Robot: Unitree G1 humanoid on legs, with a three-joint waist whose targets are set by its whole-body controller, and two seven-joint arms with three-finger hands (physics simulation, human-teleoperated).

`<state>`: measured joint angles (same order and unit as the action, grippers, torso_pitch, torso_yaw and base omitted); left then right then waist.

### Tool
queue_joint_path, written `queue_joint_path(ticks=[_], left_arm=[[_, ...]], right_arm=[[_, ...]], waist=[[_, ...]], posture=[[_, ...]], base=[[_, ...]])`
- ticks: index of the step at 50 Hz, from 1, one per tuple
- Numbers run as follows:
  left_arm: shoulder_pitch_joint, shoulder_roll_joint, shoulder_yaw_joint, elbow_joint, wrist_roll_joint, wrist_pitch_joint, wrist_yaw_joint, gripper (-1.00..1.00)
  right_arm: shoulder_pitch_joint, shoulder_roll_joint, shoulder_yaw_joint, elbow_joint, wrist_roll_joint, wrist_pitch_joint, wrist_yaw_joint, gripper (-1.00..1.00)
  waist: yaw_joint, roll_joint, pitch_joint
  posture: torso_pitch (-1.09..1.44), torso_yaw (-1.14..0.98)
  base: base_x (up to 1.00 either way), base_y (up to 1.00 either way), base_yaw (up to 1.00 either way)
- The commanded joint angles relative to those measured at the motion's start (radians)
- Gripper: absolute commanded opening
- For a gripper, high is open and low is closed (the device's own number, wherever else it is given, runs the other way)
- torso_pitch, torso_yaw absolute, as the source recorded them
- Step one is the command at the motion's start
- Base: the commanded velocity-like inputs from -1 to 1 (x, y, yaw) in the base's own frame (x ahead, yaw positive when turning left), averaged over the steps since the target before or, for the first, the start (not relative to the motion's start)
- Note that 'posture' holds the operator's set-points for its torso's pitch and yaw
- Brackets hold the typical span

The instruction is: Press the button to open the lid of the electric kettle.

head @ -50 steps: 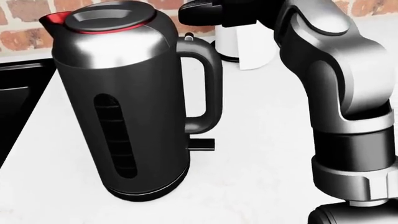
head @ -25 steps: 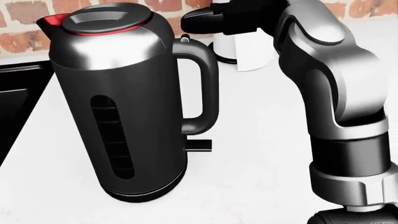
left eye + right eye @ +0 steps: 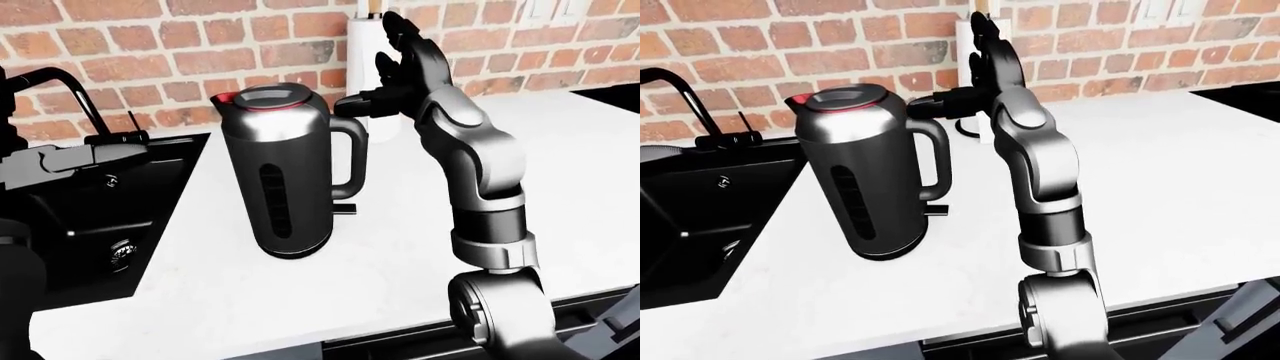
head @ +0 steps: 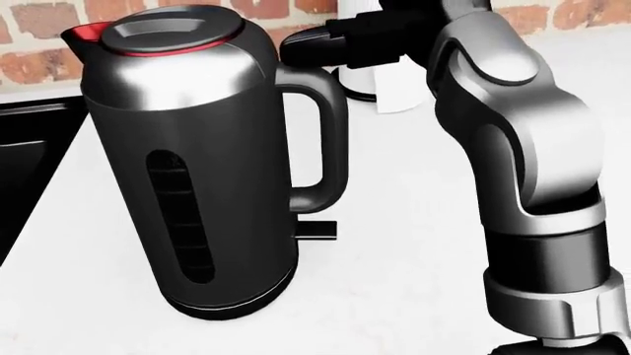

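The electric kettle stands upright on the white counter, a dark steel body with a red-rimmed lid that lies shut. Its handle faces the view's right. My right hand is open just above the top of the handle. One black finger reaches left over the handle's top toward the lid, and the other fingers point upward. The button is hidden under that finger. My left arm shows as a grey shape at the left edge; I cannot make out its fingers.
A white paper-towel roll stands against the brick wall behind my right hand. A black sink with a black faucet lies left of the kettle. The counter edge runs along the bottom.
My right arm has shifted left and the extended finger has dropped lower, closer to the top of the handle. The kettle stays in place with its lid shut.
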<state>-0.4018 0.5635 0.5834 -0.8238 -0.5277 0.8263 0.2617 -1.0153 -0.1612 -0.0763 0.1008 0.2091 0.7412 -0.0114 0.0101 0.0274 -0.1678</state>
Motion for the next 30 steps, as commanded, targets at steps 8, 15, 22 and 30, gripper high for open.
queue_joint_path(ticks=[8, 15, 22, 30], left_arm=[[-0.018, 0.019, 0.01, -0.011, -0.007, -0.023, 0.006, 1.0], [-0.016, 0.019, 0.009, -0.011, -0.007, -0.026, 0.006, 1.0], [-0.014, 0.016, 0.007, -0.013, -0.004, -0.026, 0.006, 1.0], [-0.016, 0.018, 0.01, -0.016, -0.009, -0.021, 0.008, 1.0]], right_arm=[[-0.027, -0.002, -0.006, -0.026, -0.026, -0.027, 0.01, 1.0], [-0.036, -0.003, -0.014, -0.011, -0.019, -0.036, -0.004, 1.0], [-0.049, -0.01, -0.026, 0.024, 0.001, -0.057, -0.041, 1.0], [-0.048, -0.015, -0.018, 0.056, 0.01, -0.027, -0.074, 1.0]], waist=[[0.001, 0.005, -0.015], [0.001, 0.005, -0.015], [0.001, 0.006, -0.014], [0.001, 0.005, -0.014]], posture=[[-0.25, 0.0], [-0.25, 0.0], [-0.25, 0.0], [-0.25, 0.0]], base=[[0.0, 0.0, 0.0], [0.0, 0.0, 0.0], [0.0, 0.0, 0.0], [0.0, 0.0, 0.0]])
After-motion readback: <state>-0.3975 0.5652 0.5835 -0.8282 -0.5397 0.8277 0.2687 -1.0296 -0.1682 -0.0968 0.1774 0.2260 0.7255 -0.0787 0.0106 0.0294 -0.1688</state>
